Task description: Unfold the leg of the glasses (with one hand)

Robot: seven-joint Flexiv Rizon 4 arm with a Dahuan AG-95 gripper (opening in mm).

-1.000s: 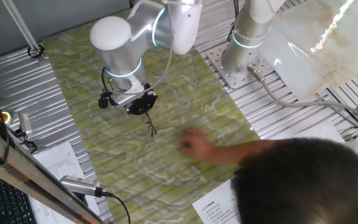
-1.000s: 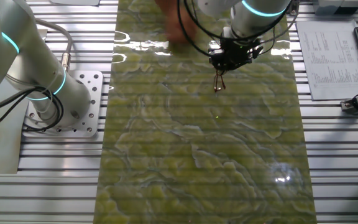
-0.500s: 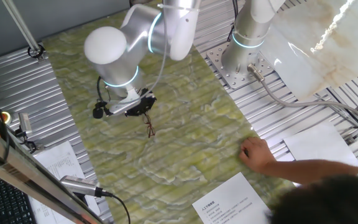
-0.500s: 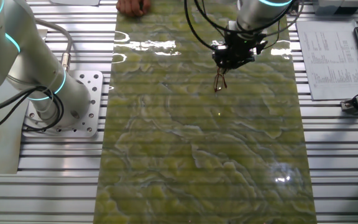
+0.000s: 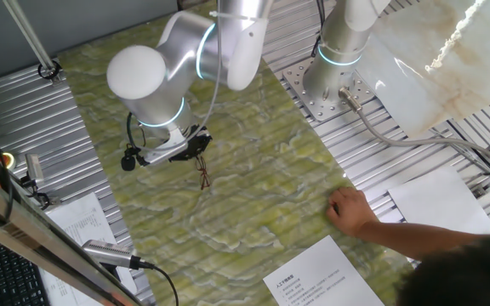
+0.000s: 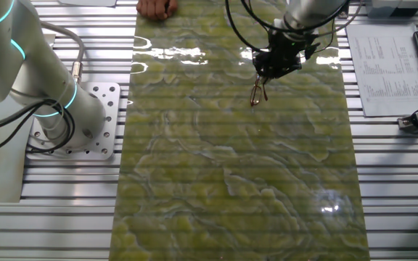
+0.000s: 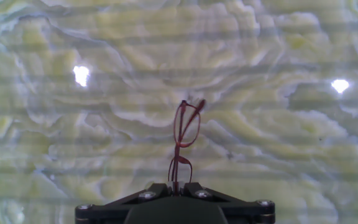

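The glasses [image 7: 185, 127], thin dark reddish-brown wire, stick out from between the fingers of the hand [image 7: 174, 185] and hang over the green marbled mat [image 7: 278, 143]. The jaws are closed tight on one end of the frame. From the side, the glasses [image 5: 204, 176] dangle below the black hand [image 5: 194, 151], their lower end at or just above the mat. In the other fixed view the glasses [image 6: 256, 93] hang under the hand [image 6: 273, 67] near the mat's far edge. Whether the leg is folded, I cannot tell.
A person's bare hand [image 5: 347, 211] rests at the mat's right edge. A second arm's base [image 5: 334, 59] stands on a metal plate beside the mat. Printed sheets [image 5: 313, 276] lie near the front, a camera [image 5: 109, 253] at the left.
The arm has swung left in one fixed view, carrying the glasses a little. The person's hand has pulled back from the middle of the mat to its edge.
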